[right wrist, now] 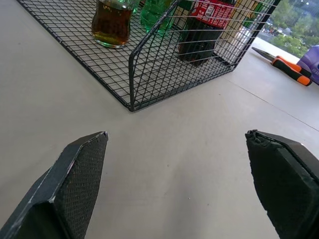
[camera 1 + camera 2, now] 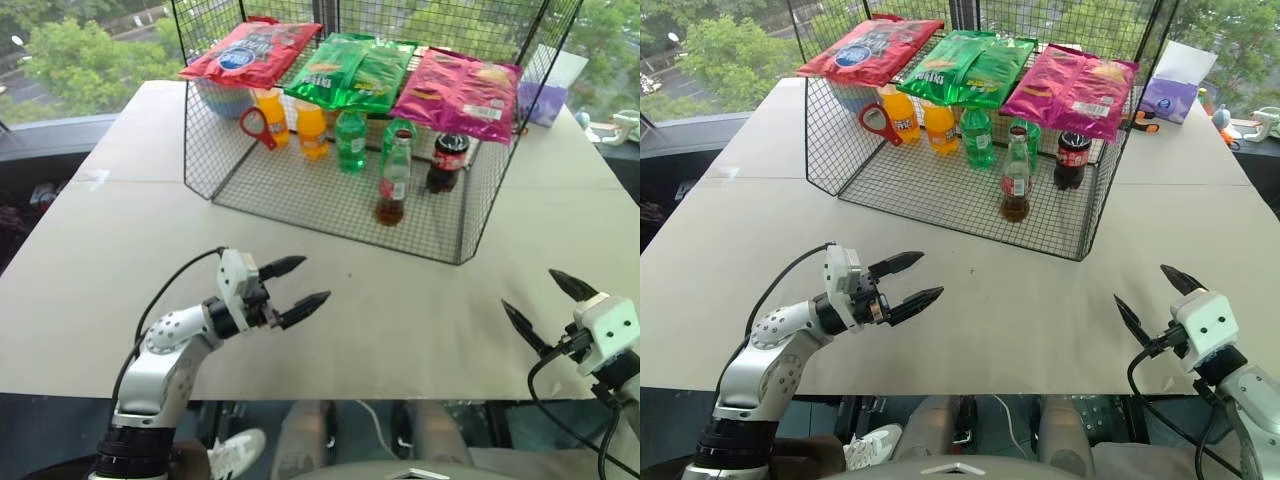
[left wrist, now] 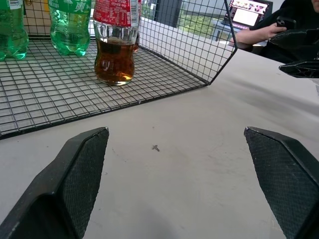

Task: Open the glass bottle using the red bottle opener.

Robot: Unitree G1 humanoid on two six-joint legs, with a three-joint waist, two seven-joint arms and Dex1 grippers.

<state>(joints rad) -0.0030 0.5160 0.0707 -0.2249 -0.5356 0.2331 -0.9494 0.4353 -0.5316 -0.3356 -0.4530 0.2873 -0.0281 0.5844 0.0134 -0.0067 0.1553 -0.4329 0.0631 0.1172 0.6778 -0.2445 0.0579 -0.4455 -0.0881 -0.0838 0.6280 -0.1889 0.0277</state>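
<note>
From the head views, the glass bottle (image 2: 393,184) stands upright on the floor of the black wire rack (image 2: 300,190), near its front edge, with green bottles (image 2: 351,140) behind it and a dark cola bottle (image 2: 447,160) just to its right. The red bottle opener (image 2: 258,127) hangs on the rack's left wall, beside two orange bottles (image 2: 270,115). Three snack bags, red (image 2: 250,52), green (image 2: 352,70) and pink (image 2: 458,92), lie on top of the rack. The left gripper (image 2: 292,288) hovers over the pale table (image 2: 420,320), jaws spread wide, nothing in them, well apart from the rack. The right gripper (image 2: 545,308) sits at the table's near right edge, equally released and empty.

Left wrist view: the two black fingers (image 3: 75,174) frame bare table, the glass bottle's brown base straight ahead on the wire floor.

Right wrist view: fingers (image 1: 70,184) parted over the table, the rack's corner ahead, orange-handled pliers (image 1: 284,65) lying beyond it.
</note>
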